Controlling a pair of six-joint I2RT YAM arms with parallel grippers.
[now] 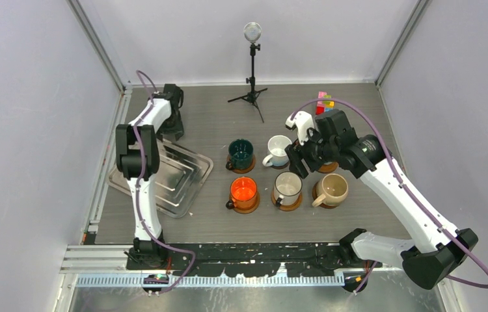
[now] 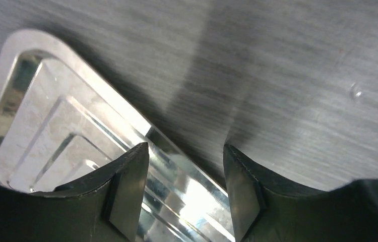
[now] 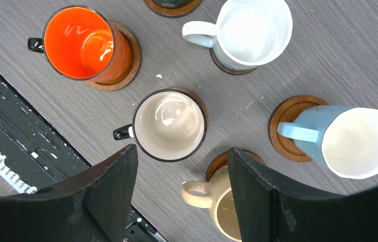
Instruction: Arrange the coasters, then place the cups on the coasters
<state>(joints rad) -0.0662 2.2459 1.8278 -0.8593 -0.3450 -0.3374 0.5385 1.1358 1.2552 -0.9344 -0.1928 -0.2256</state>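
Blue cup point(image 3: 351, 143) stands near the open, empty right gripper point(image 3: 182, 166); a careless retreat may tip it. Left gripper point(image 2: 186, 156) is open too.

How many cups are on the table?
6. Back row: dark green mug, white mug, light blue mug, seen only by the right wrist camera. Front row: orange mug, dark-rimmed white mug, beige mug.

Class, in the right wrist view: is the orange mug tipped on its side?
No: the orange mug stands upright on a coaster, its mouth facing up.
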